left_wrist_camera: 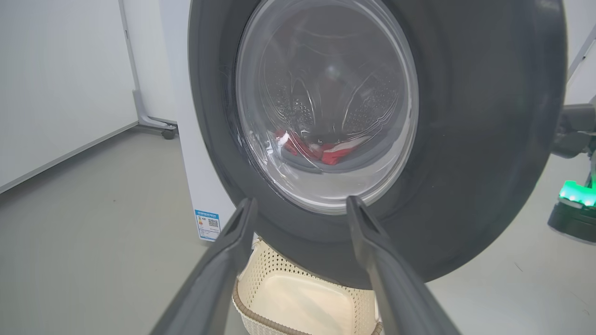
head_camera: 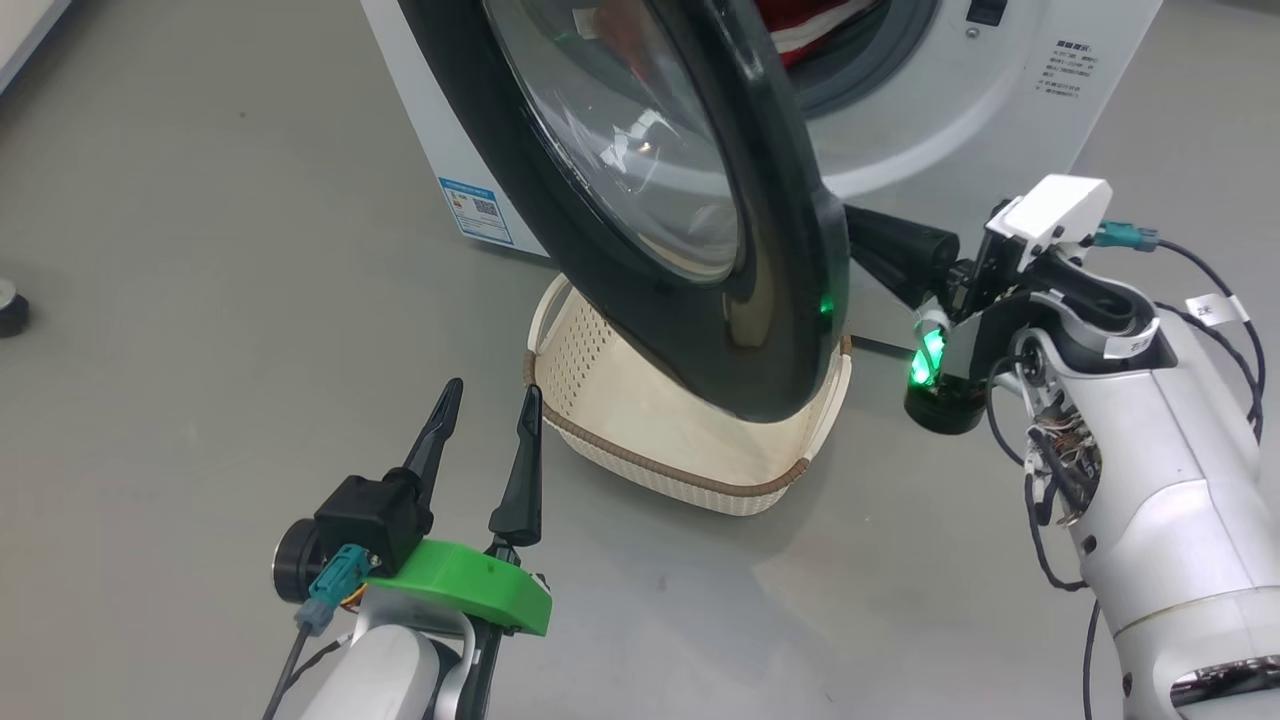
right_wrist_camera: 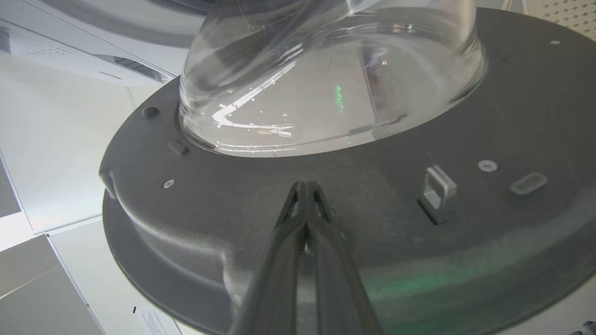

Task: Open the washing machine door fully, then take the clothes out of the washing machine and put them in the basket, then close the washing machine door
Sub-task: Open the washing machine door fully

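The washing machine door [head_camera: 780, 330] hangs partly open off the white washing machine [head_camera: 930, 130], its glass bowl toward the drum. Red and white clothes [head_camera: 800, 30] lie inside, and in the left wrist view the clothes [left_wrist_camera: 326, 149] show through the door [left_wrist_camera: 465, 139]. The cream basket [head_camera: 650, 455] stands on the floor beneath the door. My left gripper [head_camera: 494, 390] is open and empty, in front of the basket [left_wrist_camera: 298, 298] and the door's outer face. My right gripper [right_wrist_camera: 305, 186] is shut, its tips against the door's inner rim [right_wrist_camera: 233, 209] beside the latch [right_wrist_camera: 437, 190].
Grey floor spreads to the left and in front. A black caster [head_camera: 10, 310] sits at the far left edge. A wheeled frame leg [left_wrist_camera: 160, 128] stands by the white wall left of the machine. A blue label [head_camera: 480, 208] marks the machine's lower front.
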